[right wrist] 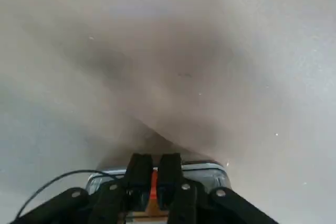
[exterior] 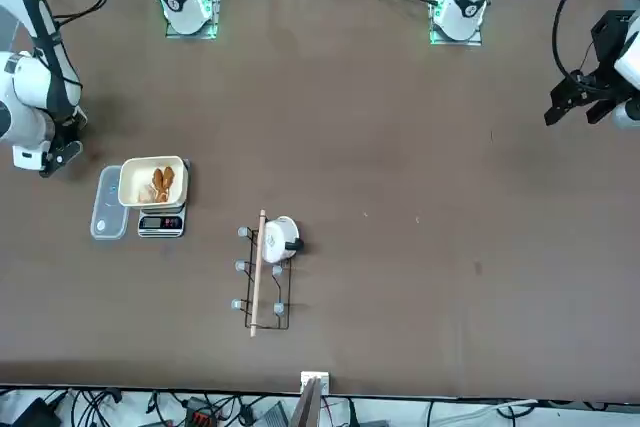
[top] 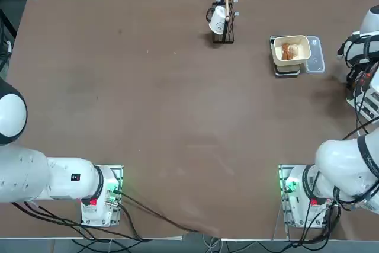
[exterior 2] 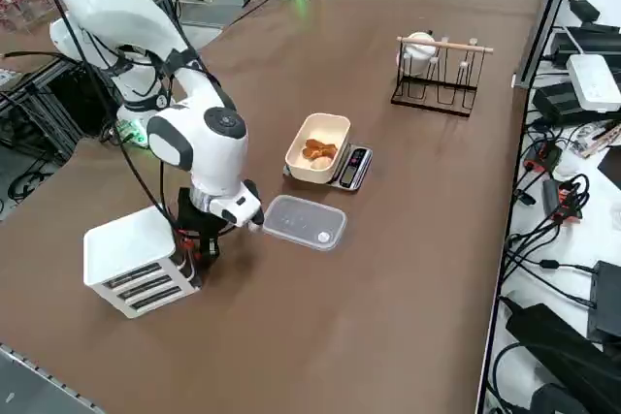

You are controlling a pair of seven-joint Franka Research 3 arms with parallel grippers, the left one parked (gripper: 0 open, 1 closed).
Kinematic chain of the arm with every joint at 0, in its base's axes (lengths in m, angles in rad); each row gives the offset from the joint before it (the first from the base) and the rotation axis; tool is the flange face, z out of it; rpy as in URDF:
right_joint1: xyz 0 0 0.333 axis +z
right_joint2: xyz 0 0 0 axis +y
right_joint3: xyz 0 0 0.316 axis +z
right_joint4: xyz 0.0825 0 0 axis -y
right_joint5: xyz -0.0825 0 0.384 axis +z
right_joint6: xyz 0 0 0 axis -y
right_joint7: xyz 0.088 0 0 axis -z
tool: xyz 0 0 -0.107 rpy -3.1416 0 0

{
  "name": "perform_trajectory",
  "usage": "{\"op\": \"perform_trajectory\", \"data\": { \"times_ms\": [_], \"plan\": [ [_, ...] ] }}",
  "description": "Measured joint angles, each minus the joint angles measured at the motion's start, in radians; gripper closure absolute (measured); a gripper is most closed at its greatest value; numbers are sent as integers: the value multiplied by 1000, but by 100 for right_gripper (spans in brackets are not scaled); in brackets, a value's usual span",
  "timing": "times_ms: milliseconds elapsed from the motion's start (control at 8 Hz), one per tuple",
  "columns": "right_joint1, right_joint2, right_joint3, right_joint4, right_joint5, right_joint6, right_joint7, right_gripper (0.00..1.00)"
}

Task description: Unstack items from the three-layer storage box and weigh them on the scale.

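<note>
The three-layer storage box (exterior 2: 136,259) is a white tiered unit near the table's right edge, and only its edge (top: 366,103) shows in the top view. My right gripper (exterior 2: 199,249) is low against the box's drawer side. In the wrist view its fingers (right wrist: 153,174) are shut on a red-orange drawer tab (right wrist: 153,183). The scale (exterior 2: 351,167) carries a cream bowl (exterior 2: 318,133) holding reddish-brown and tan items (exterior 2: 315,151). The bowl (top: 291,42) and items (top: 289,51) also show from above.
A clear plastic panel (exterior 2: 304,222) lies flat between the scale and the box, close to my gripper. A black wire rack (exterior 2: 437,75) with a white cup (top: 218,21) stands at the far side. Cables and devices lie beyond the table's far edge.
</note>
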Motion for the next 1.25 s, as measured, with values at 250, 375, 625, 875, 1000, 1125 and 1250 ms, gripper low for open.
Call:
{"op": "perform_trajectory", "data": {
  "times_ms": [250,375,625,875,1000,1125,1250],
  "plan": [
    [0,-1,1,0,0,0,0,90],
    [0,-1,4,0,-1,-1,0,90],
    [11,-2,12,0,-5,-2,0,90],
    [53,-2,26,6,-5,3,38,90],
    [81,-2,27,10,-5,4,64,90],
    [107,-2,28,14,-4,4,88,90],
    [126,-2,27,18,-4,4,113,90]
  ]
}}
